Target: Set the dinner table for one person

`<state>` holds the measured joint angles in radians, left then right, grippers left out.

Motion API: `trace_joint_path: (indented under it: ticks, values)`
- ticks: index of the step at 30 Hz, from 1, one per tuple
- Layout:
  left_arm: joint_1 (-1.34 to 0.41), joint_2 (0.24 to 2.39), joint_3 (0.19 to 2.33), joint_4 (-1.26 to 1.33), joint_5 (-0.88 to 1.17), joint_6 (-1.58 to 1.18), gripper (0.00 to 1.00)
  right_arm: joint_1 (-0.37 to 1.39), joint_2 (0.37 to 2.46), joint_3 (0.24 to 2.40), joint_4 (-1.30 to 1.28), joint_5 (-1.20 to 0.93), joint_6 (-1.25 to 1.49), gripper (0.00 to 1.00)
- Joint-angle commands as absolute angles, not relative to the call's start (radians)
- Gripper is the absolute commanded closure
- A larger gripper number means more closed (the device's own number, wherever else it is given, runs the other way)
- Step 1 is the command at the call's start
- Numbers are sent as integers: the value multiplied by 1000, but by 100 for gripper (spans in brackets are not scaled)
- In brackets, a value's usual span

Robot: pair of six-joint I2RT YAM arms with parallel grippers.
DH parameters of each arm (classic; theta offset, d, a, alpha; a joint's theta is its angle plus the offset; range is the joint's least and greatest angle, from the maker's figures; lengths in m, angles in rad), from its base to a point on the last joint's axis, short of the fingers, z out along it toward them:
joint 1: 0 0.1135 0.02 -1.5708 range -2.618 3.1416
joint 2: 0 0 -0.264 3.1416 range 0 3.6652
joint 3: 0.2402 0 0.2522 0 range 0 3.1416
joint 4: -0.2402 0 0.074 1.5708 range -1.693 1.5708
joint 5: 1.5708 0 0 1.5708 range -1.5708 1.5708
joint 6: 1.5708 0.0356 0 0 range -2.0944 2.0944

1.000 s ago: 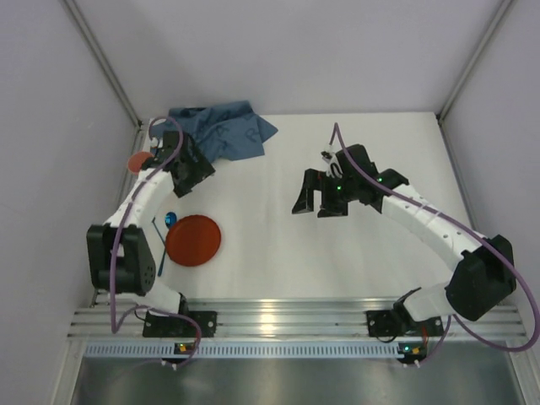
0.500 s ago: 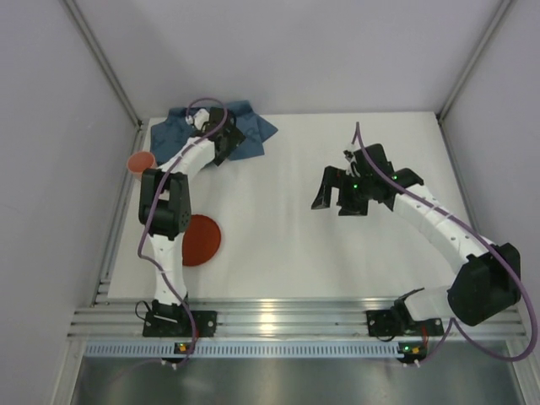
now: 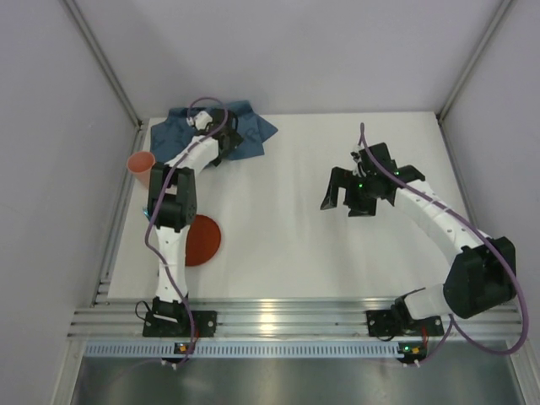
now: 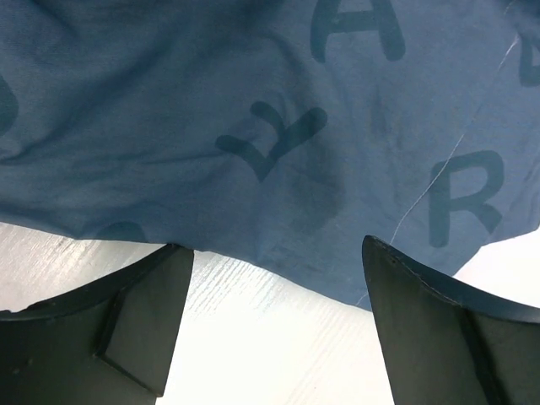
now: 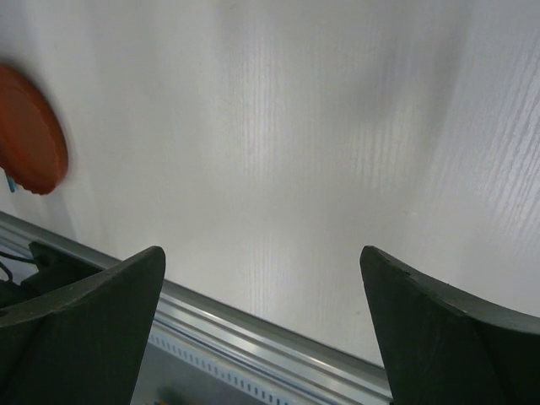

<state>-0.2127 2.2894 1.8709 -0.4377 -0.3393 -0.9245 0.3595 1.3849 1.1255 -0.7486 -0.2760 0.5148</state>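
Observation:
The dinner table [image 3: 295, 253] is a large plain white top. A dark blue cloth mat [image 3: 253, 128] printed with letters lies crumpled at the back left. My left gripper [image 3: 226, 142] is open and empty, low over the mat's near edge. In the left wrist view the mat [image 4: 278, 110] fills the top and my gripper [image 4: 277, 253] straddles its hem. A red plate [image 3: 205, 240] lies at the front left, partly hidden by the left arm. An orange cup [image 3: 140, 167] stands at the left edge. My right gripper [image 3: 346, 199] is open and empty above the middle right.
The right wrist view shows bare table [image 5: 321, 143], the red plate [image 5: 29, 131] at its left edge and the aluminium rail [image 5: 253, 337] along the table's near edge. Grey walls close in the table on three sides.
My left arm has swung from beside the plate up to the blue mat at the back left. My right gripper has drifted a little to the right, still open.

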Motion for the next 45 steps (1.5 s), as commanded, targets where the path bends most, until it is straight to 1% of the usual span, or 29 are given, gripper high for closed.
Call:
trace_joint_path:
  ticks: [1,4,6,7,9,10,13,14,16,17,18,20,22,25,26,29,30,32,34,35,36,37,38,39,42,43,45]
  values:
    - [-209,2309,1911,-431,-367,-910,14,344,1423,1157,-772,-267,477,0]
    - [-207,2333,1924,-420,-359,-916,16,341,1454,1183,-776,-267,460,0]
    - [-207,2356,1937,-411,-351,-923,21,336,1473,1199,-782,-265,450,0]
    - [-206,2365,1945,-411,-344,-923,31,333,1479,1204,-782,-267,446,0]
    - [-203,2394,1977,-408,-330,-919,42,327,1491,1218,-788,-265,437,0]
    - [-198,2404,1988,-397,-304,-916,52,324,1496,1221,-790,-267,433,0]
    - [-187,2439,2028,-358,-226,-897,66,314,1511,1229,-792,-275,426,0]
    - [-186,2450,2042,-353,-198,-891,76,308,1517,1235,-793,-279,423,0]
    - [-186,2467,2092,-344,-116,-864,85,305,1522,1242,-798,-284,420,0]
    - [-189,2465,2108,-344,-95,-851,93,302,1520,1249,-801,-284,417,0]
    - [-202,2464,2129,-344,-75,-826,96,299,1519,1252,-802,-284,414,0]
    - [-224,2442,2140,-357,-25,-792,100,293,1505,1253,-804,-282,411,0]
    - [-265,2393,2117,-382,-9,-738,100,278,1496,1250,-804,-284,411,0]
    - [-336,2294,1953,-364,-8,-684,100,253,1467,1235,-802,-291,405,0]
    - [-356,2214,1831,-321,-11,-678,100,241,1453,1223,-801,-293,403,0]
    - [-431,2067,1668,-269,-6,-695,100,223,1413,1191,-789,-295,403,0]
    - [-472,2039,1582,-246,39,-707,100,209,1398,1181,-784,-295,403,0]
    - [-520,1972,1490,-241,41,-728,100,186,1361,1154,-778,-296,411,0]
    - [-596,1941,1445,-224,69,-745,100,164,1341,1134,-775,-307,417,0]
    - [-626,1931,1436,-236,69,-758,88,144,1322,1109,-769,-311,423,0]
    - [-679,1916,1431,-251,72,-785,72,135,1315,1097,-767,-316,428,0]
    - [-702,1908,1434,-287,68,-799,43,124,1306,1083,-764,-327,431,0]
    - [-724,1901,1434,-305,61,-820,7,117,1296,1054,-759,-331,437,0]
    - [-751,1873,1439,-314,64,-851,2,98,1295,1040,-756,-336,449,0]
    - [-767,1809,1439,-356,26,-888,2,80,1295,979,-743,-350,479,0]
    - [-767,1757,1434,-365,11,-896,2,77,1295,960,-736,-360,486,0]
    - [-762,1712,1431,-415,-55,-919,2,66,1305,901,-709,-371,517,0]
